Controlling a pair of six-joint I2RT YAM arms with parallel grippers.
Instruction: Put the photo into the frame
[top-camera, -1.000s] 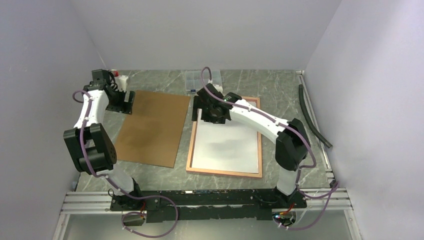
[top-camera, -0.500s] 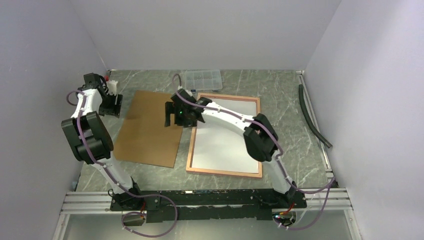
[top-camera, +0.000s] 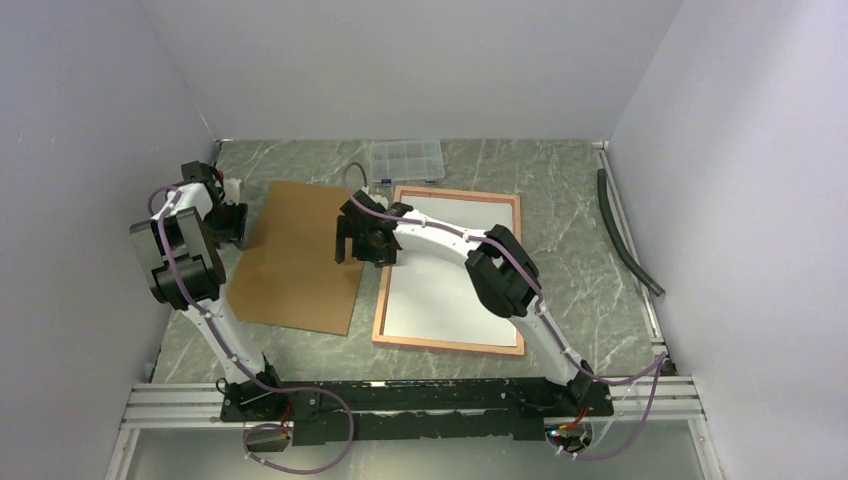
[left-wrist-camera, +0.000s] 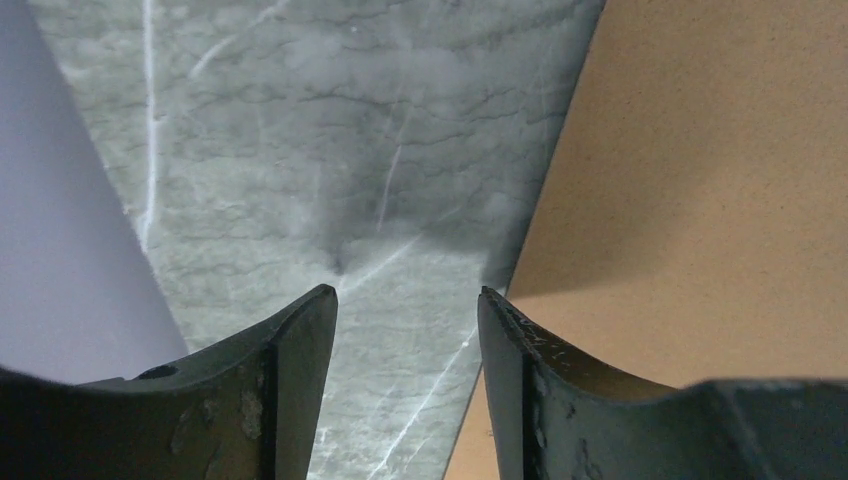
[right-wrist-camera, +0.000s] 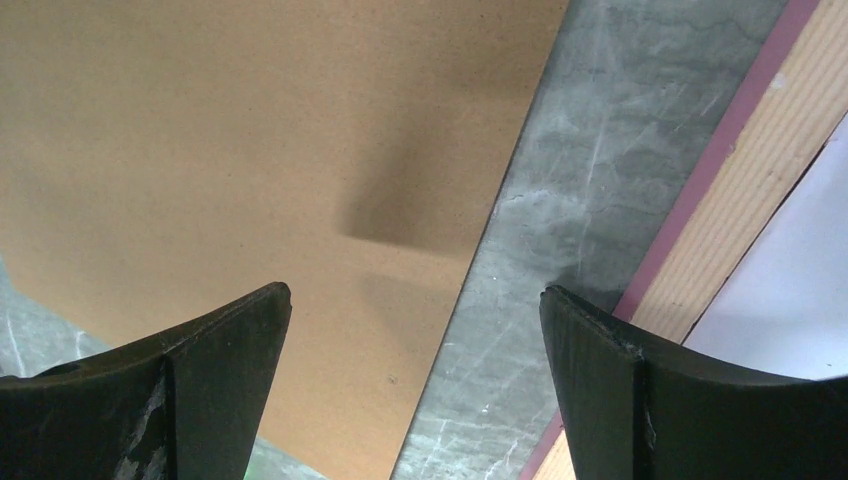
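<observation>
The bench (top-camera: 570, 230) is grey-green stone-look with pale veins, closed in by plain lilac-grey walls at the far edge and both sides. A metal rail (top-camera: 400, 395) runs along its near edge and carries both arm bases.

The frame (top-camera: 521, 270) lies flat on the right-centre of the bench. Its long axis runs from the near edge towards the far edge, with the far end leaning slightly right. In the right wrist view its border (right-wrist-camera: 730, 200) shows a wood-coloured face with a pink outer edge. A white sheet (top-camera: 450, 280) fills its opening; whether this is the photo lying face down cannot be told.

A brown board (top-camera: 300, 255) lies flat just left of the frame, with a narrow strip of bare bench between them. A clear compartment box (top-camera: 406, 158) sits at the far edge, just beyond the frame's far left corner. A black hose (top-camera: 622, 232) lies along the right edge.

The right tool (top-camera: 345, 240) hangs over the board's right edge and that bare strip. Its fingers are spread wide and nothing is between them (right-wrist-camera: 415, 300).

The left tool (top-camera: 232, 222) is near the far left corner, over bare bench just beside the board's left edge (left-wrist-camera: 720, 150). Its fingers stand partly apart, with only bench showing in the gap (left-wrist-camera: 405, 295).
</observation>
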